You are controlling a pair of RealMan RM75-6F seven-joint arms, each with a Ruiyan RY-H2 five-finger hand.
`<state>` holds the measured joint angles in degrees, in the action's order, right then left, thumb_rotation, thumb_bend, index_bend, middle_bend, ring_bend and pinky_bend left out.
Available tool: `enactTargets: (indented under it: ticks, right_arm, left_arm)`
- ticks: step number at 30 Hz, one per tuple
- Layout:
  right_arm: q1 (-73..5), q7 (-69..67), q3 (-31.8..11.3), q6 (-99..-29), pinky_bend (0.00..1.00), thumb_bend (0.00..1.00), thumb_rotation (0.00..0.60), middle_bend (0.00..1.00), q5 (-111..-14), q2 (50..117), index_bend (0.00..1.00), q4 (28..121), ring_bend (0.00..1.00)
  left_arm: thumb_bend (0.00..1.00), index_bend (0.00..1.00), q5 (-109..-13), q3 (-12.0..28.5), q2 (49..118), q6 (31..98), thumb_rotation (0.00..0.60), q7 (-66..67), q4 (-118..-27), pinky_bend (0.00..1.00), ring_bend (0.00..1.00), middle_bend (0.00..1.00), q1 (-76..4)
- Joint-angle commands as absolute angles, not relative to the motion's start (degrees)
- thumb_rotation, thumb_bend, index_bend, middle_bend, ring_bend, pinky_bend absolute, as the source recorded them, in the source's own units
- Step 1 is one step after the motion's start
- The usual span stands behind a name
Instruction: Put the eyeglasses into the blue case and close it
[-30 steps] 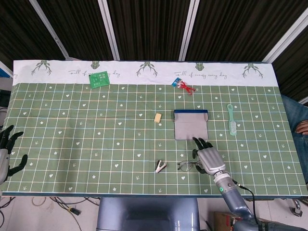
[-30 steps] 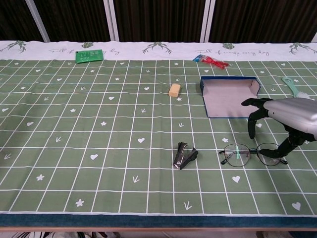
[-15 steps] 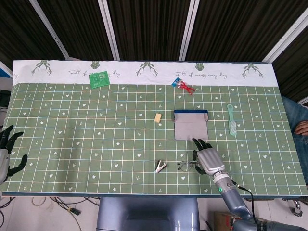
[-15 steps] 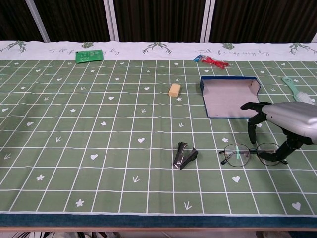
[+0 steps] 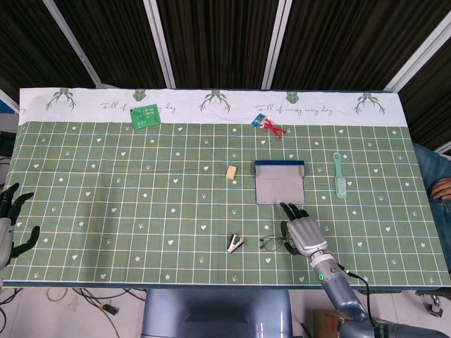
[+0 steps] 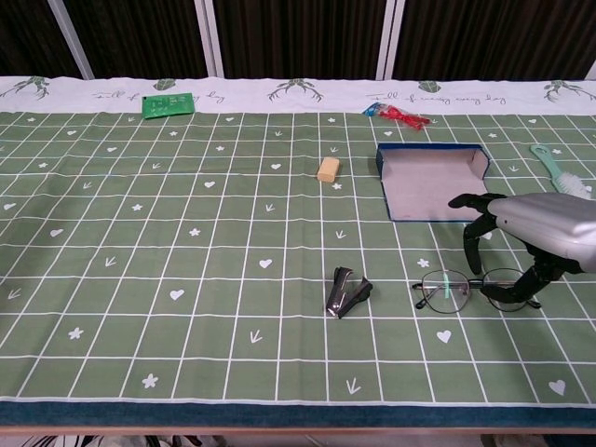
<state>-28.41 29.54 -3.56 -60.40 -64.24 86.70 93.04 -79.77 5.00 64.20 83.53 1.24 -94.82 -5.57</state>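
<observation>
The eyeglasses (image 5: 271, 243) (image 6: 466, 290) lie flat on the green checked cloth near the front edge, thin dark frame with the lenses facing up. The blue case (image 5: 280, 182) (image 6: 430, 182) lies open behind them, its grey lining showing and nothing inside. My right hand (image 5: 303, 232) (image 6: 538, 231) hovers over the right end of the glasses, fingers arched and apart. Its thumb reaches down beside the right lens; the chest view does not show whether it touches. My left hand (image 5: 10, 222) hovers at the far left edge with fingers spread, holding nothing.
A black staple remover (image 5: 235, 243) (image 6: 347, 291) lies left of the glasses. A tan eraser (image 5: 231, 171) (image 6: 327, 169) sits left of the case and a green brush (image 5: 340, 175) (image 6: 551, 166) right of it. A red toy (image 5: 268, 124) and a green card (image 5: 145, 116) lie further back.
My right hand has crept slightly left and lower over the glasses' right end. The glasses, the case and my left hand have not moved.
</observation>
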Motion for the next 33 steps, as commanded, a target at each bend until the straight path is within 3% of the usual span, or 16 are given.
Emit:
enactTargets:
  ticks: [1, 33]
  right_arm:
    - [-28.48, 29.50, -3.62, -60.32, 0.19, 0.41, 0.600, 0.03, -63.99, 86.87, 0.56, 92.87, 0.04]
    - [-29.63, 30.82, -3.74, -60.40, 0.19, 0.44, 0.600, 0.03, -62.39, 87.64, 0.57, 93.08, 0.04]
  left_arm:
    - [0.38, 0.15, -79.73, 5.02, 64.21, 83.51, 0.600, 1.26, -94.81, 0.00, 0.00, 0.00, -5.58]
    - [0.38, 0.15, -79.64, 5.05, 64.24, 83.50, 0.600, 1.46, -94.81, 0.00, 0.00, 0.00, -5.61]
